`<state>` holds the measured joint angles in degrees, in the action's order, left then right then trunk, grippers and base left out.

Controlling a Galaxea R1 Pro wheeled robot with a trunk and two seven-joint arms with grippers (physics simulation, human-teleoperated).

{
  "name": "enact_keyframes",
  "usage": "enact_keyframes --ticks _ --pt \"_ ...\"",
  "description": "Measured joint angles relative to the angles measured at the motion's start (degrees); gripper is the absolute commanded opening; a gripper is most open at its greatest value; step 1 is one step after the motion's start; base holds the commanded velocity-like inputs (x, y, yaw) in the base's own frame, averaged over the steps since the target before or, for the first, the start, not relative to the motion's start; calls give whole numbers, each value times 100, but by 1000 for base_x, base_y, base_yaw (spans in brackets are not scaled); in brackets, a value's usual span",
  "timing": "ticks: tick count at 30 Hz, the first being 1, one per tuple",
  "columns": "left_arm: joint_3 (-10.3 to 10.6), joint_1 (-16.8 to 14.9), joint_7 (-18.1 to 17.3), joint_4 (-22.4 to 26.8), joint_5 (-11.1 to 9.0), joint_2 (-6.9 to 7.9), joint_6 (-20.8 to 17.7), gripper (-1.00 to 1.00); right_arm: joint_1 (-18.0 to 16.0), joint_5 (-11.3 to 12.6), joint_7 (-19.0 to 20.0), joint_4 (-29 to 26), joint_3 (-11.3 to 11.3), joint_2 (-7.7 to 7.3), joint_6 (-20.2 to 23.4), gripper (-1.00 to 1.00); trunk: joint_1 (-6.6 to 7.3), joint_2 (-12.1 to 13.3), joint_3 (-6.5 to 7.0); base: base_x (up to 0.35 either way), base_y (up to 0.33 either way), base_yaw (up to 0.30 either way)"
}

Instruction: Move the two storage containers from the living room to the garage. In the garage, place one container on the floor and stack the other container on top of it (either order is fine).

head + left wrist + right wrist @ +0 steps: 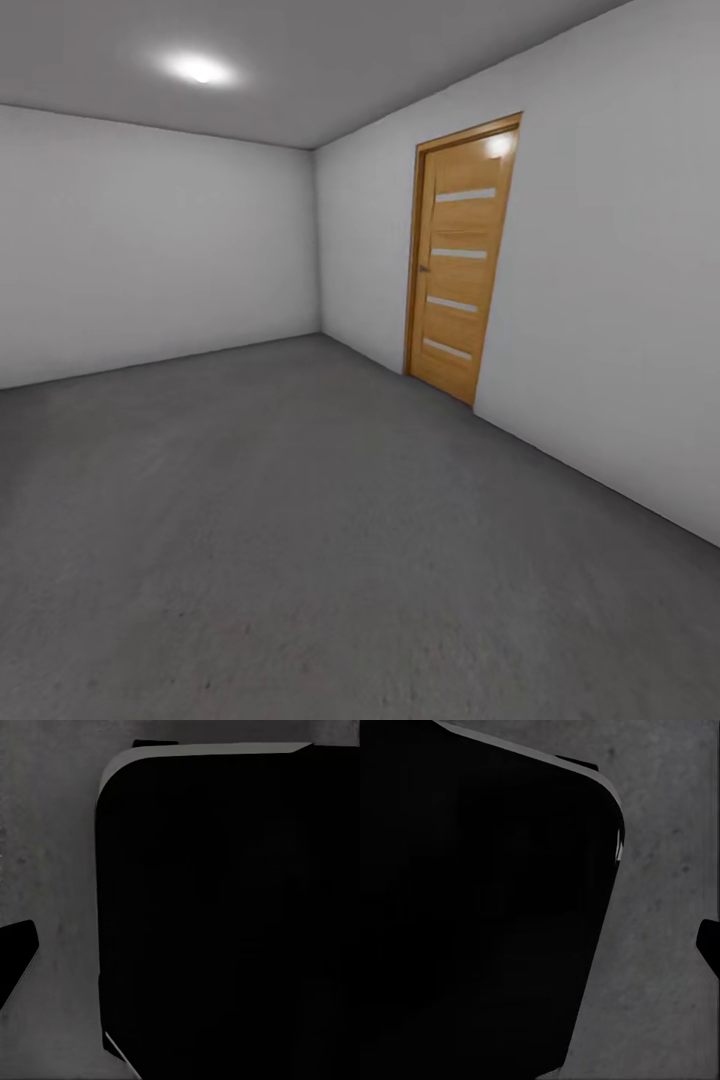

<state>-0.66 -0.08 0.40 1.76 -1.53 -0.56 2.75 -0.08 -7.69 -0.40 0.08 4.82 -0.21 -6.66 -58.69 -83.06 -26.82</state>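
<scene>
I am in the garage, over its dark grey concrete floor (300,560). The two storage containers are out of view. The left wrist view holds a big black rounded body (225,922) over the floor (52,847), with a dark wedge (15,960) at the frame edge. The right wrist view mirrors this: a black rounded body (472,915), the floor (667,870) and a small dark shape (710,945) at the edge. I cannot tell whether these edge shapes are fingers, nor whether either gripper is open or shut.
A wooden door (460,260) with pale horizontal strips stands shut in the right wall (620,330). The far pale grey wall (150,240) meets it at a corner. A recessed ceiling light (200,70) glows above. Open floor stretches ahead.
</scene>
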Motion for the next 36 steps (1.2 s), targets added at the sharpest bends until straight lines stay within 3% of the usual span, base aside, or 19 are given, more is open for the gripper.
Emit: enact_keyframes --ticks 36 --pt "7 0 0 0 -2 3 -28 100 0 -56 8 0 50 12 25 100 0 0 0 324 0 0"
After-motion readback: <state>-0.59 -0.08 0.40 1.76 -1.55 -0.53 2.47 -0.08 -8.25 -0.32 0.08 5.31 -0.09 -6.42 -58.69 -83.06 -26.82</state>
